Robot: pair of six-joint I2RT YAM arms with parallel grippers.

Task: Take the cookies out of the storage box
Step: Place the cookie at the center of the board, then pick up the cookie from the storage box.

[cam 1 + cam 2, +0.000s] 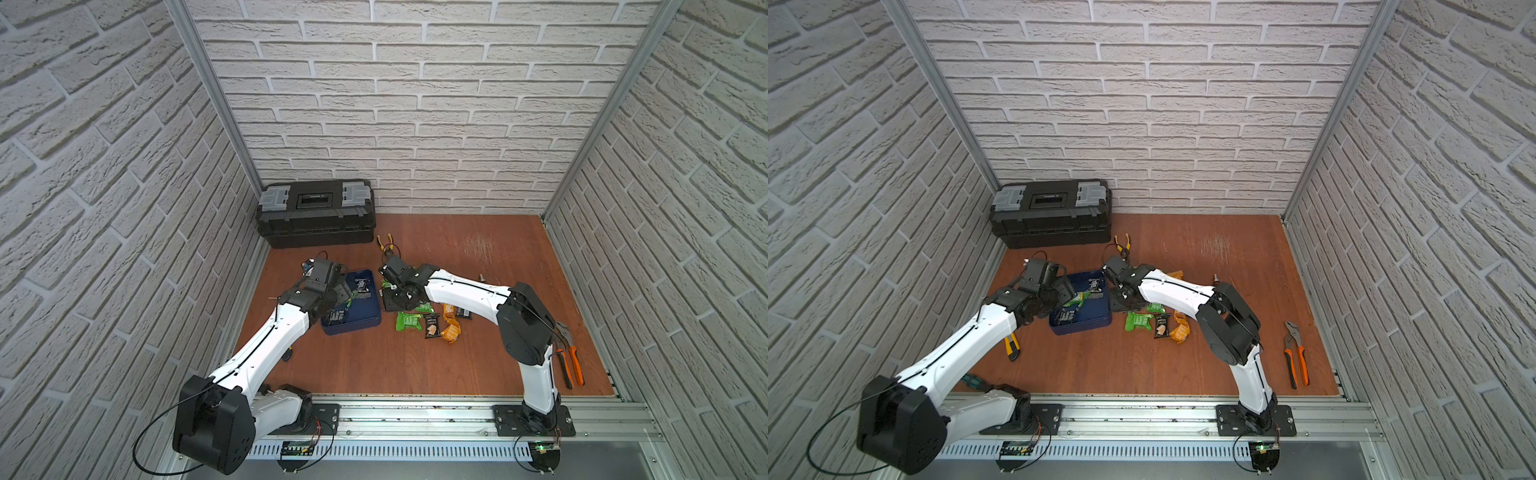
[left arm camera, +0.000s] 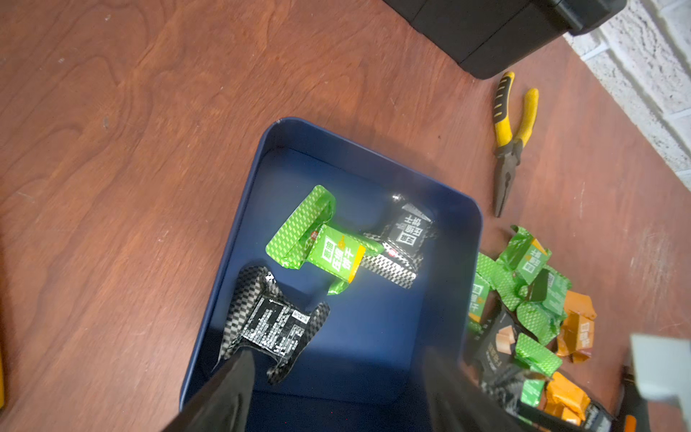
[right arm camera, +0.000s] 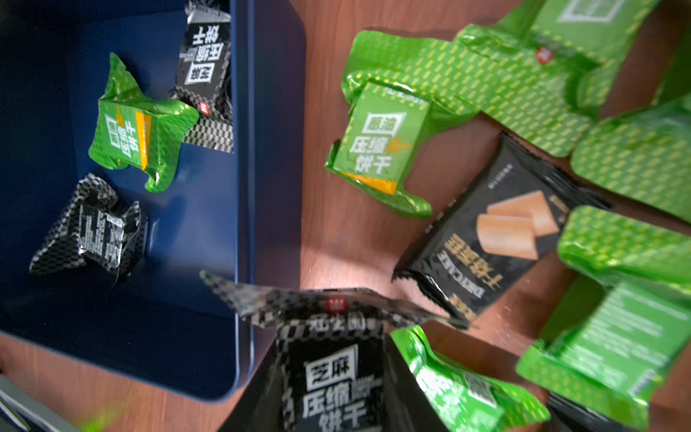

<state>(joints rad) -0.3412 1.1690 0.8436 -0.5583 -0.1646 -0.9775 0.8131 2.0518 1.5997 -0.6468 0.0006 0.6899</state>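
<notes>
The navy storage box (image 1: 368, 318) (image 1: 1096, 320) sits on the wooden table between my two arms. Three cookies lie inside it: a green packet (image 2: 318, 239) and two black packets (image 2: 402, 235) (image 2: 269, 321). My left gripper (image 2: 340, 359) hangs open over the box floor (image 2: 355, 329), one finger beside the nearer black packet, nothing between the jaws. My right gripper (image 3: 332, 355) is shut on a black cookie packet (image 3: 329, 374), just outside the box wall (image 3: 243, 187). Several green, black and orange cookies (image 1: 428, 322) (image 1: 1154, 322) (image 3: 377, 146) lie on the table beside the box.
A black toolbox (image 1: 316, 212) stands at the back left against the brick wall. Yellow-handled pliers (image 1: 386, 241) (image 2: 512, 131) lie behind the box. Orange-handled pliers (image 1: 1296, 353) lie at the right. A yellow-and-black tool (image 1: 1012, 347) lies under my left arm.
</notes>
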